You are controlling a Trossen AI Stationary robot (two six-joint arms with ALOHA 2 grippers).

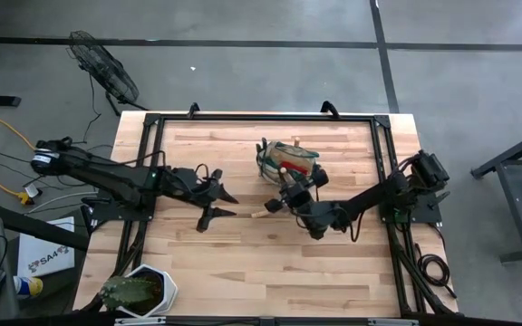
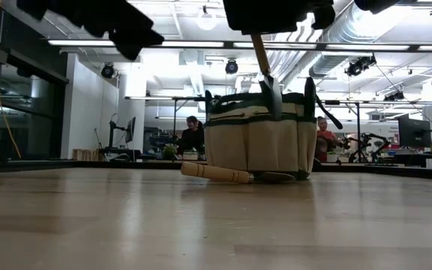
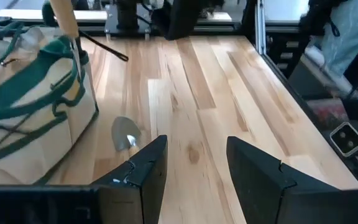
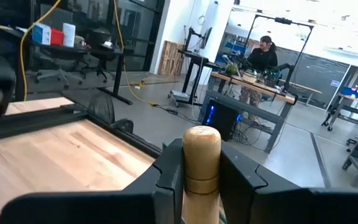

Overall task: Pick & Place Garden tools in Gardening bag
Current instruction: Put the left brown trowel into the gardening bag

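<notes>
Wooden handle (image 4: 201,163) clamped between the right gripper's (image 4: 202,180) fingers, tool held upright right by the bag (image 1: 286,161), blade end hanging in front of its near side in the low view. Looks like a trowel, and the head is in plain view. Not released yet, so this placement is midway. One more trowel (image 2: 231,175) lies on the table (image 1: 243,263) a little in front of the bag; that one is left to do. Bag seems to hold some tools already; count unclear. Left gripper (image 1: 217,204) hovers beside the bag, fingers apart, holding nothing.
</notes>
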